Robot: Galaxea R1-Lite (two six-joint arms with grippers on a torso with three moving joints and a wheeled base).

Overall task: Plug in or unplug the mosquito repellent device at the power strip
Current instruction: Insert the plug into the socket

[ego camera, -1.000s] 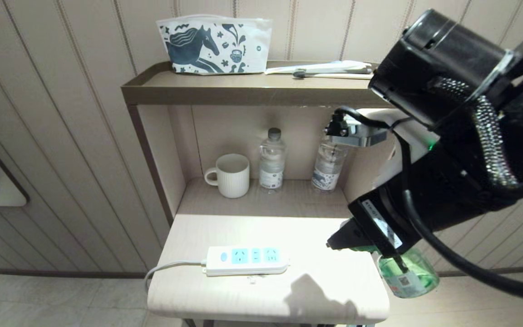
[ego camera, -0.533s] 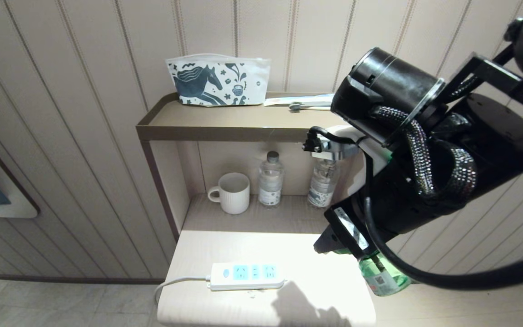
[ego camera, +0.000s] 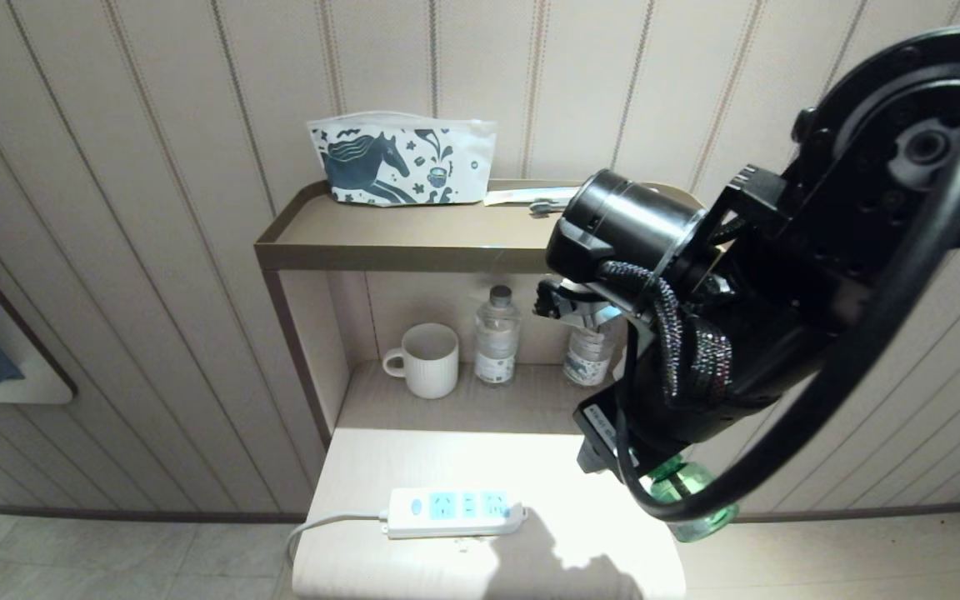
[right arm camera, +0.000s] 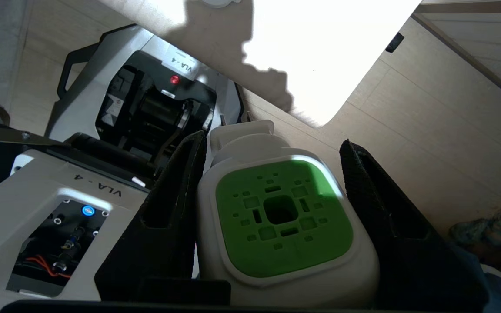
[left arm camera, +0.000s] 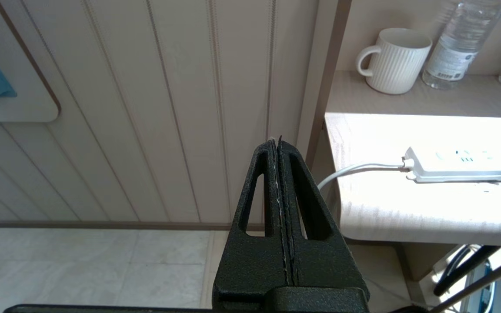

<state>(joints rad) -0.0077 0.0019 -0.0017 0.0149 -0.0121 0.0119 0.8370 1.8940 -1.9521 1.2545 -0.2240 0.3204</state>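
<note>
The mosquito repellent device (right arm camera: 283, 221) sits clamped between the two black fingers of the right end effector (right arm camera: 272, 217), its white head and green centre facing the wrist camera; in the head view only its translucent green bottle (ego camera: 684, 500) shows, hanging off the tabletop's (ego camera: 413, 471) right edge at about 4 o'clock from the middle of the picture. The power strip (ego camera: 457, 511) lies flat near the tabletop's front edge, long axis running left to right, its cord leaving the left end, its sockets empty. From the held device the strip lies toward 9 o'clock, well apart, so the coming move looks like a leftward carry over the tabletop followed by a descent onto one of the light-blue socket faces (the plug pins are hidden, so their alignment cannot be judged). The right arm is the nearer one and already carries the load; the left end effector (left arm camera: 279, 174) is pressed closed on nothing, parked low off the tabletop's left side. Compared with a second ago, the whole head view has shifted: the camera has risen and drawn back, the shelf and strip look smaller and lower, and the right arm now crosses more of the frame.
</note>
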